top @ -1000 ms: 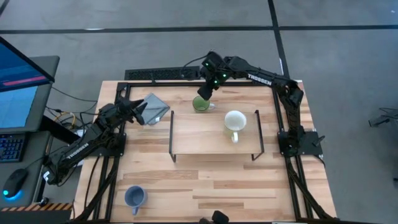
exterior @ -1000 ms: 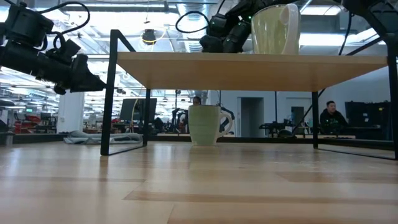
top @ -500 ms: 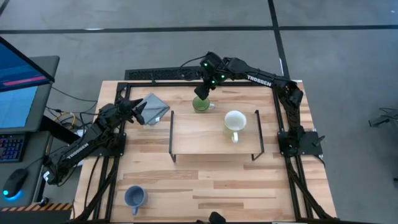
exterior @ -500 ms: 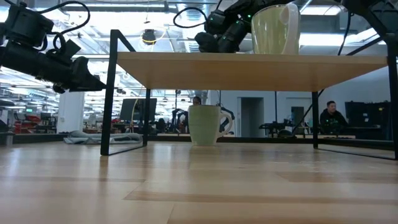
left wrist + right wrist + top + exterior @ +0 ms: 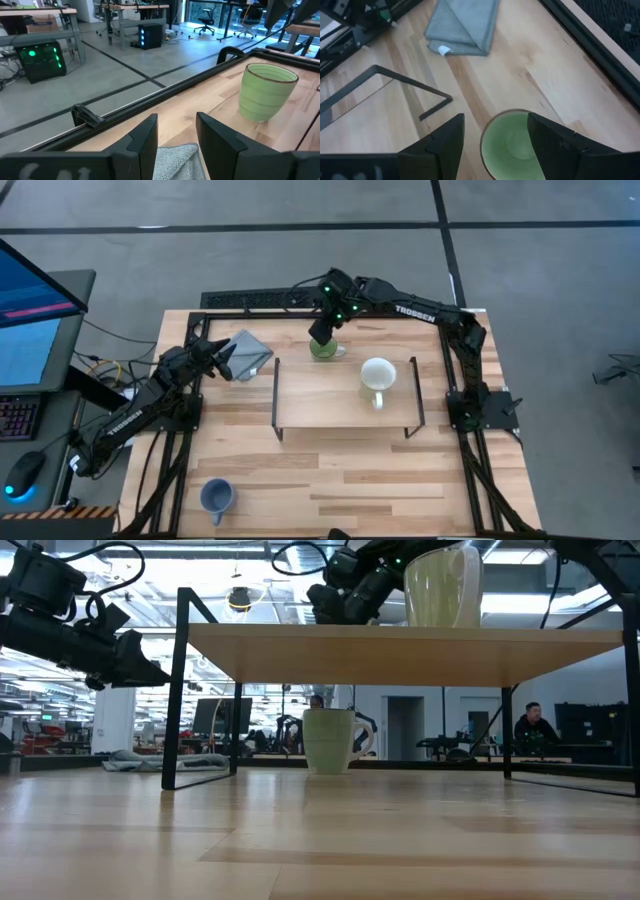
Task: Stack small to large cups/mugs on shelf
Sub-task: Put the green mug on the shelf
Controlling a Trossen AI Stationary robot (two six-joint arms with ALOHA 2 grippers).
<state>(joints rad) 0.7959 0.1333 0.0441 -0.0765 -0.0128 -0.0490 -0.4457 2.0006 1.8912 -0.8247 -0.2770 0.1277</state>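
The right gripper (image 5: pixel 321 332) is shown in the upper centre of the high view, poised directly above the small green glazed mug (image 5: pixel 323 348), with its fingers spread to either side of the rim and nothing held between them. In the right wrist view the green mug's open mouth (image 5: pixel 512 145) is seen between the 2 dark fingers (image 5: pixel 445 142).

The green mug stands upright on the table just behind the low light-wood shelf on thin black wire legs (image 5: pixel 320 395). The cream-white mug (image 5: pixel 377 376) already stands on the right part of the shelf. The small blue mug (image 5: pixel 217 496) is left alone on the table at the lower left of the high view, well apart from both.

The green mug is judged to be light, rigid, smooth-glazed and breakable. A hold across the rim, 1 finger inside and 1 outside the wall, or across the body away from the handle, would probably suit it; a slip on the glaze is the likely risk.

The left gripper (image 5: pixel 222 358) waits at the left of the high view, its fingers parted and empty, beside the folded grey cloth (image 5: pixel 247 354).

The work surface is a pale wooden plank tabletop (image 5: pixel 330 480) within a black metal frame. Beyond it, in the low view, an open workshop room with desks is seen, and a seated person (image 5: pixel 530 728) appears at the far right.
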